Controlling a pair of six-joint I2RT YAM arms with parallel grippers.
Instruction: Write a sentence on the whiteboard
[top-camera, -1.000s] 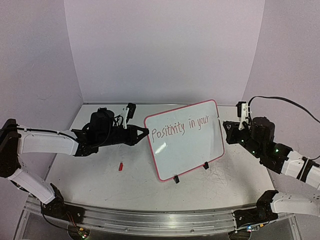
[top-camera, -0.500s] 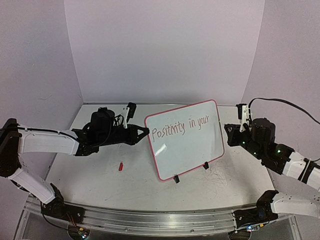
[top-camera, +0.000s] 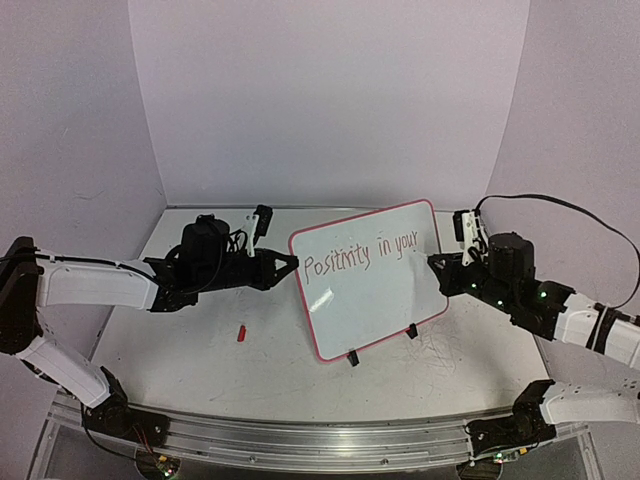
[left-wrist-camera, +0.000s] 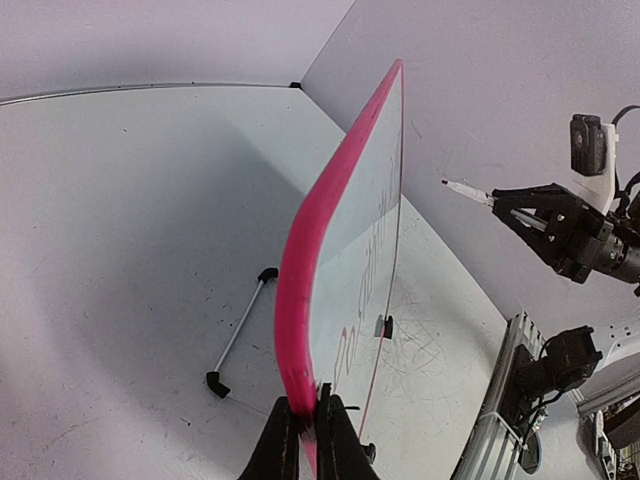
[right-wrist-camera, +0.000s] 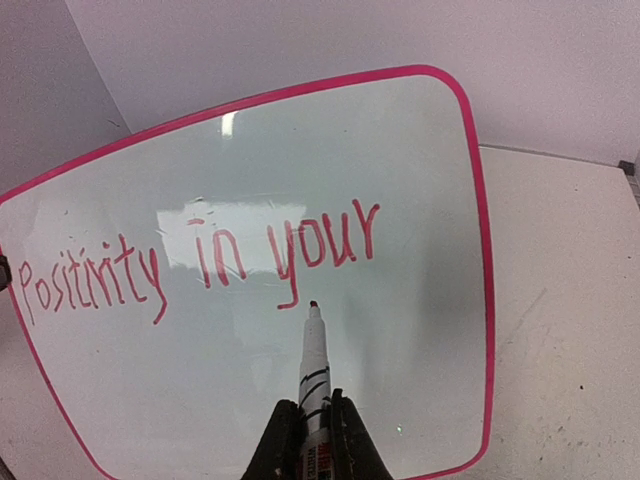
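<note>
Now the whiteboard (top-camera: 380, 300) stands on its clip feet near the middle of the worktop (top-camera: 200, 370), leaning back. The left gripper (top-camera: 293, 262) has its jaws pinching the board's pink left edge. The right gripper (top-camera: 433, 262) has its jaws pressed on a marker (right-wrist-camera: 313, 365), whose red tip sits just below "your". The sentence (top-camera: 358, 256) reads "Positivity in your" on one line so far. A small red piece (top-camera: 241, 332), perhaps the cap, lies left of the board.
</note>
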